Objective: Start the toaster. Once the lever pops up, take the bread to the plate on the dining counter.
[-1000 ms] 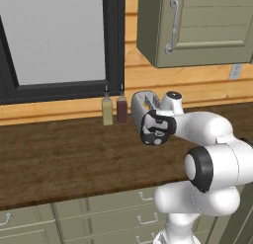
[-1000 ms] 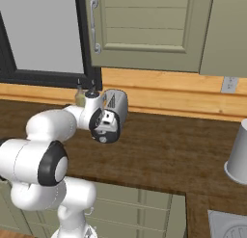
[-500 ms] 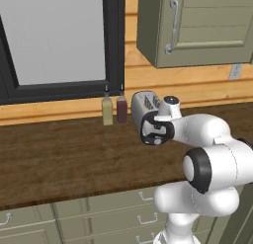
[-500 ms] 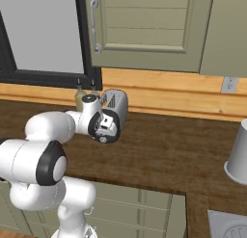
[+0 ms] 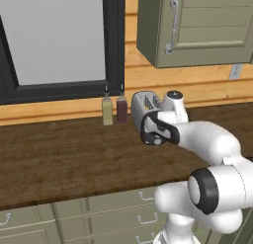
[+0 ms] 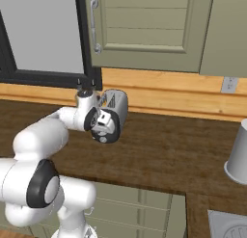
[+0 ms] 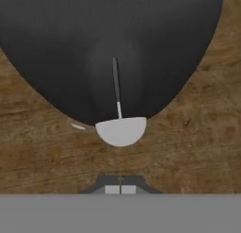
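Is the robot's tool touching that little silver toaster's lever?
Cannot tell. In the hand view the closed tool sits below the toaster and its lever, depth unclear.

Silver toaster (image 5: pixel 143 103) stands upright on the tabletop (image 5: pixel 59 159) by the wall; its black end panel's lever (image 7: pixel 118 109) perhaps sits low.

The arm (image 5: pixel 210 139) is made of rounded, glossy white shells with black rings at the joints; its hand (image 6: pixel 103 126) has a black face.
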